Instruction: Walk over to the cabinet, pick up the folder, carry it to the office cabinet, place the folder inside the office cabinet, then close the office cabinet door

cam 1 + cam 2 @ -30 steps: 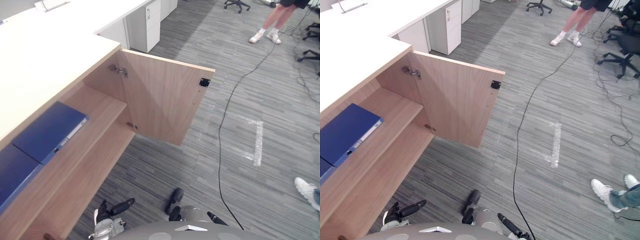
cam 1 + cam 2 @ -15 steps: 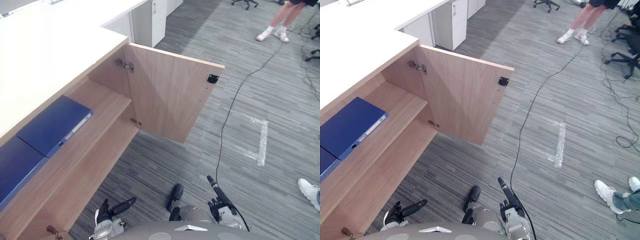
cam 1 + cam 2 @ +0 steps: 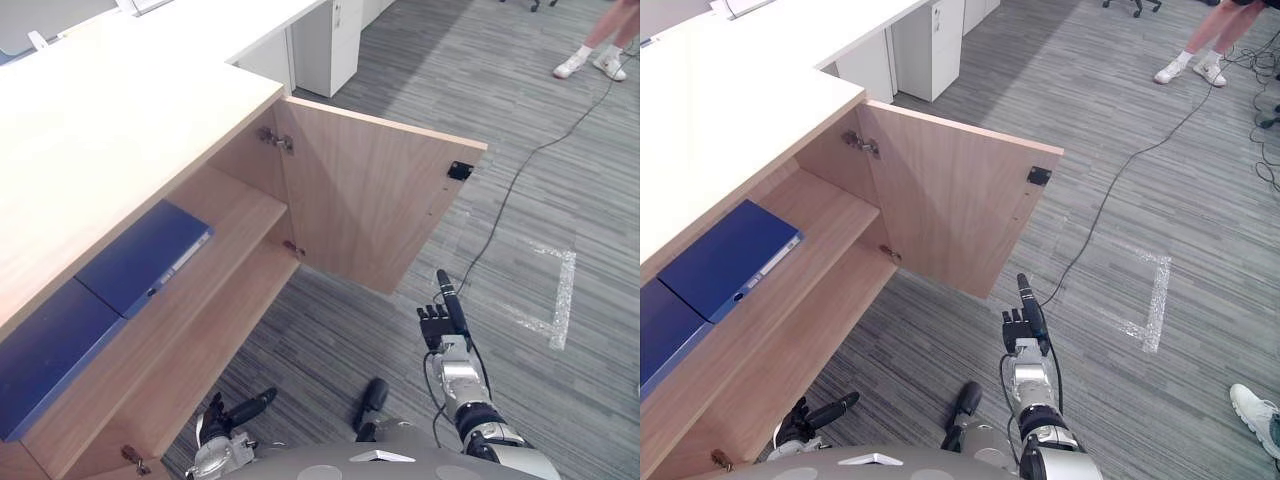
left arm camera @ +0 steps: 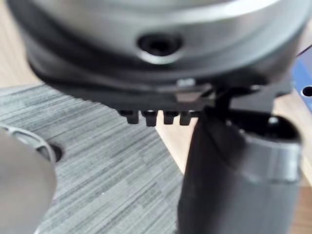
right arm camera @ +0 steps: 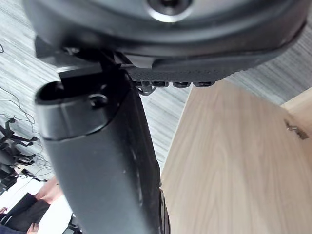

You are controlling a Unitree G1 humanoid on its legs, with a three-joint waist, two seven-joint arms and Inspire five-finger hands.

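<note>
Folder: flat blue ring-binder folder lies on the upper shelf of the light-wood office cabinet, spine side toward the open front. You'll see a second, darker blue folder just beside it on the same shelf, further from the hinges.

Light-wood cabinet door stands wide open, swung out over the grey striped carpet, w/ a small black catch near its top free corner.

Right hand is raised, pointing toward the door's free edge; close by it, no contact that you can make out. Fingers look straight and hold nothing. Right wrist view has the door panel past the thumb.

Left hand hangs low, in front of the cabinet's lower part, fingers straight, nothing in it.

Beyond the cabinet: white drawer unit under the white desktop. White tape mark on the carpet. Person's legs in white shoes far off; another white shoe at your right edge.
</note>
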